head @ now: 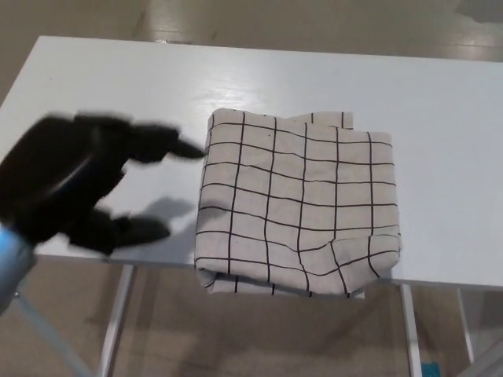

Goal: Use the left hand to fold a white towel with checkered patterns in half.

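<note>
Notably, the left hand (pixel 75 184), fingers (pixel 161 143) spread and empty, lies just left of the already doubled towel (pixel 299 212) on the table (pixel 440 118).

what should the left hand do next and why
Probably just pull clear. The checkered towel already lies folded on the white table, its near edge hanging over the front, and the left hand is open beside it, holding nothing.

Cream-white towel (pixel 299 208) gridded with thin black checks, plain white table (pixel 440 118), black left hand (pixel 75 184), grey-beige floor (pixel 259 338).
</note>
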Robot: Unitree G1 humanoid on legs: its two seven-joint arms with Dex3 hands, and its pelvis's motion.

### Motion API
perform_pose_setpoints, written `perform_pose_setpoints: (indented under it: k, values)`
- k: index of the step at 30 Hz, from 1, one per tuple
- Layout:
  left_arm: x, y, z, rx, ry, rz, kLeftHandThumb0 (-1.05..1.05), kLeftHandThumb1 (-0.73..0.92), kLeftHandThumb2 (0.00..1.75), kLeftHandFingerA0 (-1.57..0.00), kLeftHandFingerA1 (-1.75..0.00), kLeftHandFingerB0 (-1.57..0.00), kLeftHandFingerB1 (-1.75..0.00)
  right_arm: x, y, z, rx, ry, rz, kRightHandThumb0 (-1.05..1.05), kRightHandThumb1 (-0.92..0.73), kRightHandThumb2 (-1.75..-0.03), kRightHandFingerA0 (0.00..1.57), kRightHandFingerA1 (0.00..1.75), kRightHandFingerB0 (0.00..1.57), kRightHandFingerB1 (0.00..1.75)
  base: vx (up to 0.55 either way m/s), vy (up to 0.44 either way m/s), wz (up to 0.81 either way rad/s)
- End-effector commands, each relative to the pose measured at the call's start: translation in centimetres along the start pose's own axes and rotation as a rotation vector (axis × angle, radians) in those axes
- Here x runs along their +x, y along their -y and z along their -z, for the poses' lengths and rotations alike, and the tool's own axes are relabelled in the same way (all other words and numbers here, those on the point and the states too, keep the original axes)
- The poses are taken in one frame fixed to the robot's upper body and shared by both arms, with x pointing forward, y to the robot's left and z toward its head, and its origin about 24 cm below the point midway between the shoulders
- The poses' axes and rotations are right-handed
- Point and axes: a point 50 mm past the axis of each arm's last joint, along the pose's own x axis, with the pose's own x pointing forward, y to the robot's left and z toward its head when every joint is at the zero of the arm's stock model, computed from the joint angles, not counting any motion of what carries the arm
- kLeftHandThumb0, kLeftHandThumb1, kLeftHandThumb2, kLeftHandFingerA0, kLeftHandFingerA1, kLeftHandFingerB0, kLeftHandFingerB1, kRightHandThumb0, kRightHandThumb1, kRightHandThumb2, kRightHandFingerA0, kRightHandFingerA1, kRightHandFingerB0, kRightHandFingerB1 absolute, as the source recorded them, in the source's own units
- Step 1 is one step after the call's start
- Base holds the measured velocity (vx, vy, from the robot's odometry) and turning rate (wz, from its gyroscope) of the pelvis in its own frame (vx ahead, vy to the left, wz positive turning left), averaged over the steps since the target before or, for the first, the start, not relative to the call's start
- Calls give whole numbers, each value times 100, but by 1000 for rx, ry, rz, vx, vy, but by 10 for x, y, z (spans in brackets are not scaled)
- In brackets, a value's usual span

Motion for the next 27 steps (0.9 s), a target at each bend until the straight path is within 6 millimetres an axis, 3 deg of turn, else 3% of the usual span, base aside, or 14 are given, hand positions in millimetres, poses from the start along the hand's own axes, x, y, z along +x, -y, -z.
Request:
perform_pose_setpoints:
  k: [1, 4, 9, 13, 14, 15, 16, 17, 18, 19, 20, 21, 23, 27]
  values:
    - [-184, 16, -5, -944, -120, 239, -60, 53, 57, -79, -46, -73, -43, -24, 17, 24, -59, -99, 32, -52, -81, -64, 28, 37, 41, 36, 0, 0, 0]
    - [-202, 29, -2, -964, -221, 247, -60, 53, 57, -80, -46, -73, -43, -27, 19, 27, -71, -111, 15, -52, -80, -64, 28, 37, 41, 36, 0, 0, 0]
    - [-208, 53, 11, -986, -300, 301, -57, 51, 56, -81, -46, -73, -43, -26, 19, 28, -66, -120, 20, -52, -80, -64, 28, 37, 41, 36, 0, 0, 0]
    - [-217, 94, 30, -1039, -446, 365, -57, 50, 56, -80, -46, -71, -42, -26, 20, 27, -72, -117, 21, -52, -80, -64, 28, 37, 42, 36, 0, 0, 0]
    - [-217, 94, 30, -1039, -446, 365, -57, 50, 56, -80, -46, -71, -42, -26, 20, 27, -72, -117, 21, -52, -80, -64, 28, 37, 42, 36, 0, 0, 0]
    - [-219, 115, 41, -1064, -521, 370, -53, 38, 82, -74, -63, -50, -51, -23, 19, 24, -65, -103, 21, -52, -80, -64, 28, 37, 42, 36, 0, 0, 0]
    - [-221, 128, 46, -1068, -575, 363, -63, 42, 76, -59, -52, -45, -46, -22, 18, 23, -63, -98, 19, -52, -80, -64, 28, 37, 42, 36, 0, 0, 0]
    - [-224, 140, 50, -1069, -623, 356, -63, 42, 76, -59, -52, -45, -46, -21, 18, 22, -64, -93, 17, -52, -80, -64, 28, 37, 42, 36, 0, 0, 0]
    - [-227, 152, 53, -1030, -693, 335, -63, 51, 56, -51, -39, -37, -33, -21, 18, 23, -61, -97, 16, -53, -80, -64, 28, 37, 42, 36, 0, 0, 0]
    - [-231, 179, 60, -941, -820, 292, -71, 44, 77, -42, -48, -29, -42, -20, 16, 23, -48, -105, 13, -53, -80, -64, 28, 37, 42, 36, 0, 0, 0]
    - [-231, 182, 61, -933, -832, 286, -71, 44, 77, -42, -48, -29, -42, -20, 16, 23, -45, -106, 12, -53, -80, -64, 28, 37, 42, 36, 0, 0, 0]
    - [-232, 186, 62, -923, -852, 279, -74, 53, 57, -46, -37, -34, -31, -20, 15, 23, -44, -106, 12, -53, -80, -64, 28, 37, 42, 36, 0, 0, 0]
    - [-228, 204, 67, -912, -964, 221, -76, 53, 58, -41, -35, -36, -32, -18, 14, 22, -38, -102, 9, -53, -80, -64, 28, 37, 42, 36, 0, 0, 0]
    - [-222, 216, 70, -942, -1044, 161, -77, 54, 58, -36, -34, -35, -32, -17, 15, 20, -51, -92, 5, -53, -80, -64, 28, 38, 42, 36, 0, 0, 0]
